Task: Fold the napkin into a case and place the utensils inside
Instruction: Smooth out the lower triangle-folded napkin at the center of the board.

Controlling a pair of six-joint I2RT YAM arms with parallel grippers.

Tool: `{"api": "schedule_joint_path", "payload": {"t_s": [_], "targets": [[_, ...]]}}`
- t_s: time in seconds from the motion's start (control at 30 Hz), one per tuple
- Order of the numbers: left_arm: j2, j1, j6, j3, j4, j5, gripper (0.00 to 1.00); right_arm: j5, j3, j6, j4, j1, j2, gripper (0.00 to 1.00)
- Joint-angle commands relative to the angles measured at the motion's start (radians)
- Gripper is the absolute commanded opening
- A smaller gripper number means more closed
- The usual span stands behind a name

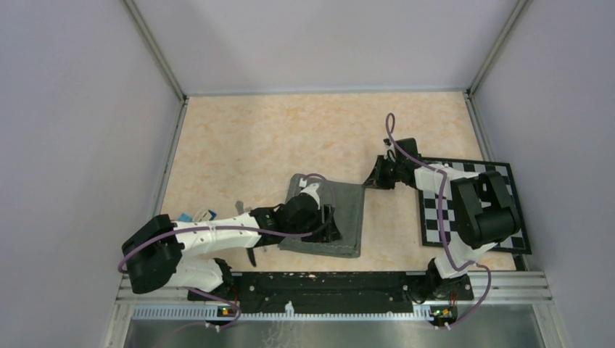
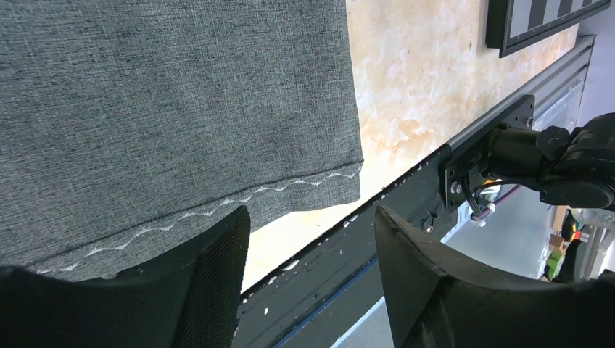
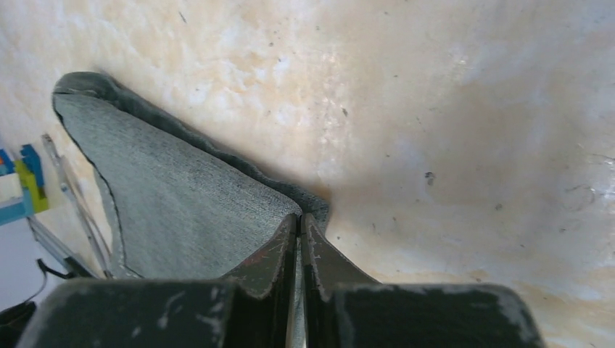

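The dark grey napkin [image 1: 349,210] lies folded and flat at the table's near middle. In the left wrist view its hem [image 2: 181,94] shows a light wavy stitch line. My left gripper [image 1: 332,223] hovers over its near edge, open and empty [image 2: 312,214], with one finger over the hem and the other over the black rail. My right gripper [image 1: 371,181] is at the napkin's far right corner, its fingers shut together on the corner of the cloth [image 3: 299,215]. A thin silver utensil [image 3: 76,199] lies to the left of the napkin; I cannot tell which one.
The black-and-white checkered board [image 1: 435,217] lies at the right under the right arm and shows in the left wrist view [image 2: 537,18]. Small coloured blocks [image 1: 197,216] sit by the left arm. A black rail [image 1: 326,283] runs along the near edge. Grey walls enclose the table.
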Motion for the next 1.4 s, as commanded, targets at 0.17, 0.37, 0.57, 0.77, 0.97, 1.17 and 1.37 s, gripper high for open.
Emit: {"api": "schedule_joint_path", "payload": {"t_s": [0.17, 0.37, 0.57, 0.77, 0.97, 1.17, 1.37], "targets": [[0.141, 0.01, 0.067, 0.154, 0.053, 0.043, 0.71, 0.003, -0.03, -0.025, -0.011, -0.037, -0.092, 0.39], [0.281, 0.016, 0.113, 0.322, 0.02, 0.093, 0.7, -0.141, -0.074, -0.027, 0.014, -0.061, -0.106, 0.41], [0.301, -0.019, 0.102, 0.295, -0.006, 0.116, 0.72, -0.306, -0.266, 0.058, 0.116, -0.052, -0.228, 0.45], [0.304, -0.125, 0.13, 0.359, -0.191, -0.03, 0.67, -0.341, -0.403, 0.034, -0.005, -0.024, -0.394, 0.43], [0.37, -0.187, 0.128, 0.407, -0.247, -0.109, 0.51, -0.311, -0.484, 0.09, -0.119, 0.099, -0.537, 0.32], [0.413, -0.213, 0.127, 0.445, -0.29, -0.165, 0.46, -0.295, -0.525, 0.138, -0.118, 0.161, -0.6, 0.26], [0.431, -0.221, 0.141, 0.466, -0.321, -0.197, 0.42, -0.305, -0.551, 0.149, -0.06, 0.195, -0.557, 0.19]]}}
